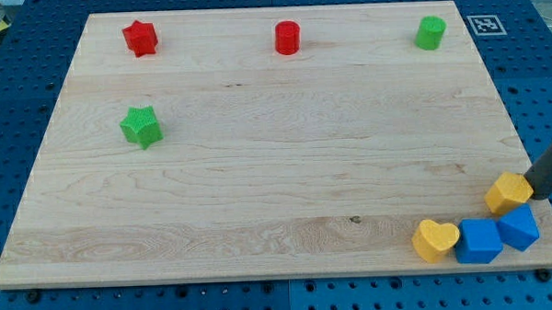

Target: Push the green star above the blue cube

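Your wooden tabletop [277,173] sits on blue pegboard; the green star [142,127] lies at 9 o'clock, well apart from the blue cube [480,241] at 5 o'clock; my tip [533,196], no gripper, touches a yellow block [507,193] beside a blue triangular block.

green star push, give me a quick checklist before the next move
1. Green star-shaped block located, at the view's left, nothing touching it: ok.
2. Target located: two blue blocks at the view's bottom right, one blue cube and one blue block; which is meant: the cube.
3. My tip placed by the star: not ok, it sits far right, beside the yellow block.
4. Tip touching that yellow block: yes.
5. Space above the blue blocks free: not ok, the yellow block sits there.
6. Yellow heart-shaped block clear of the star's route: cannot tell.
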`<action>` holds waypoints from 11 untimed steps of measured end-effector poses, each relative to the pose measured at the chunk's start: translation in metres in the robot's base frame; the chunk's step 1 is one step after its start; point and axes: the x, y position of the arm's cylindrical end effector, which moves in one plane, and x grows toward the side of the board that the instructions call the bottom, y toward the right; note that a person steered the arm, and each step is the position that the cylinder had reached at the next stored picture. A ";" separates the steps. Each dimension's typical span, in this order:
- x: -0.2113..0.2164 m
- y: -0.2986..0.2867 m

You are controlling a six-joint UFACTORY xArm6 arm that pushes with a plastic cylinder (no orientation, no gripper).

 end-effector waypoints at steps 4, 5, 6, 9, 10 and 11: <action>-0.042 -0.037; -0.067 -0.082; -0.111 -0.136; -0.179 -0.387; -0.170 -0.457; -0.143 -0.490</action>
